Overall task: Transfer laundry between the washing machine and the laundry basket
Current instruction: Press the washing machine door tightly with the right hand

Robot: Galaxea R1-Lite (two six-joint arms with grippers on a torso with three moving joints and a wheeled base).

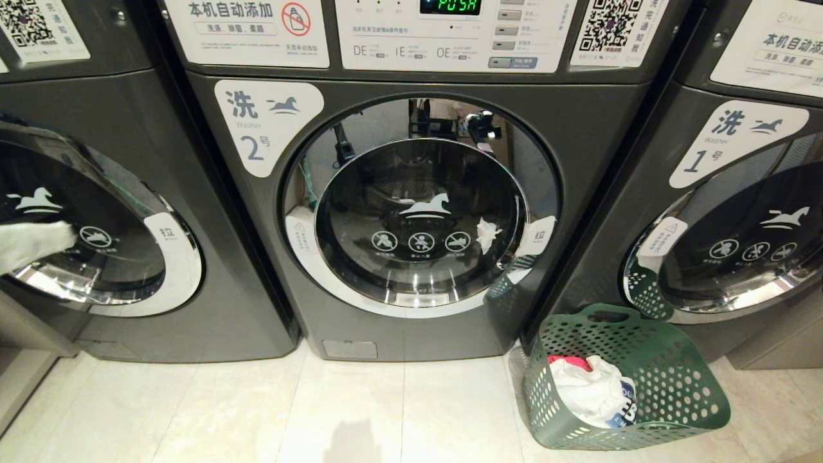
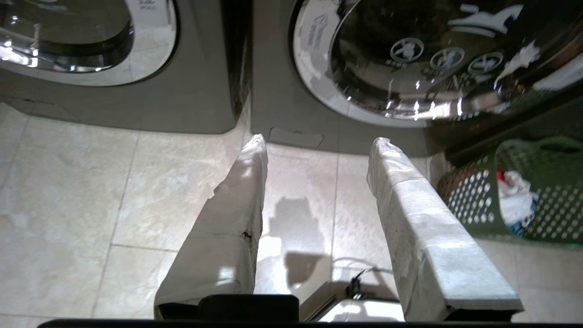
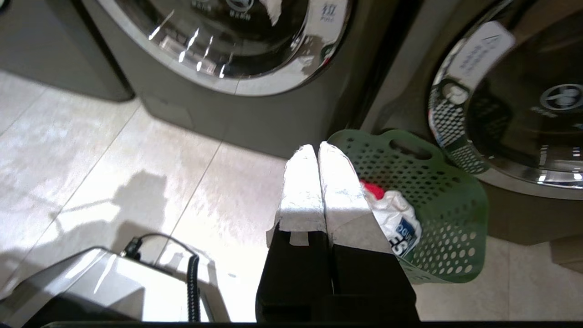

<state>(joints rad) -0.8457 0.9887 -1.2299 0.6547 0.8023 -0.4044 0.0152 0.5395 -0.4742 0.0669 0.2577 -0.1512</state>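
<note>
The washing machine (image 1: pixel 411 212) marked 2 stands straight ahead with its round glass door (image 2: pixel 432 54) closed. To its right on the floor, the green laundry basket (image 1: pixel 627 379) leans towards the neighbouring machine. It holds the laundry (image 1: pixel 591 389), a white garment over a red one (image 1: pixel 569 361). My left gripper (image 2: pixel 319 146) hangs open and empty over the tiles in front of the machine; one white-wrapped finger (image 1: pixel 38 243) shows at the head view's left edge. My right gripper (image 3: pixel 317 148) is shut and empty, above the floor just left of the basket (image 3: pixel 437 191).
Like machines flank the middle one, one on the left (image 1: pixel 96 225) and the one marked 1 on the right (image 1: pixel 739 225). Pale floor tiles (image 1: pixel 257 411) stretch in front. My own base with a black cable (image 3: pixel 91 282) lies low behind the grippers.
</note>
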